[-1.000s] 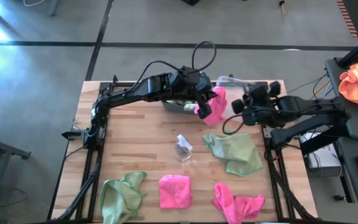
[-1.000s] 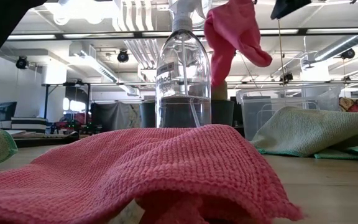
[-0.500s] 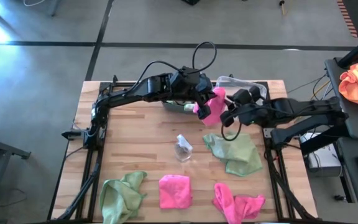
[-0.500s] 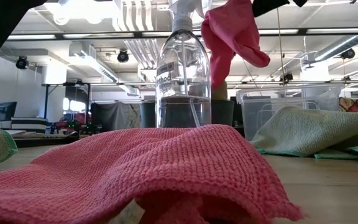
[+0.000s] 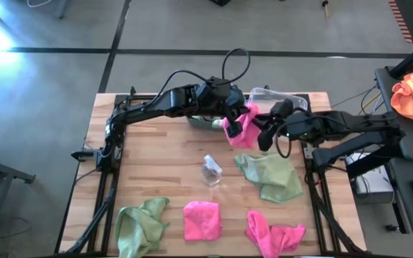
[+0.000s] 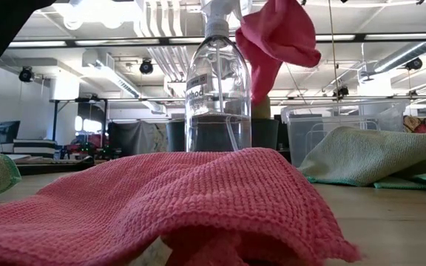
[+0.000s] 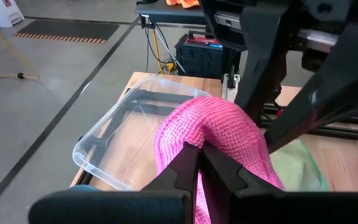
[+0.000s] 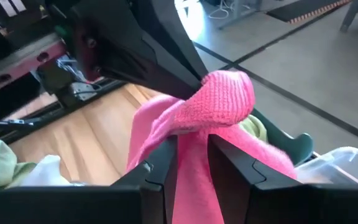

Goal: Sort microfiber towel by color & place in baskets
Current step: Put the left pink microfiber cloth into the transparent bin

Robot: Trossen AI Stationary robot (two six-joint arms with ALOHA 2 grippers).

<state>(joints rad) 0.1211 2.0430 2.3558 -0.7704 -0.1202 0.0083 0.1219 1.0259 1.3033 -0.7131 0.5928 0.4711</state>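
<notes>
Our right gripper [image 5: 262, 133] has closed in and now flanks—unclenched—the pink towel [image 5: 241, 125] the left gripper [image 5: 229, 123] pinches—a handover toward the clear basket [image 7: 126, 134].

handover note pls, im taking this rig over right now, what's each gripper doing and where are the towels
Left gripper: shut on a pink towel, held in the air by the clear basket.
Right gripper: fingers either side of that same towel, apparently not clamped.
Teal basket: under the left arm, a green cloth showing inside.
On the table: two green towels, two pink towels, plus a spray bottle.
Left to do: bin the held pink towel, then sort those four.
</notes>
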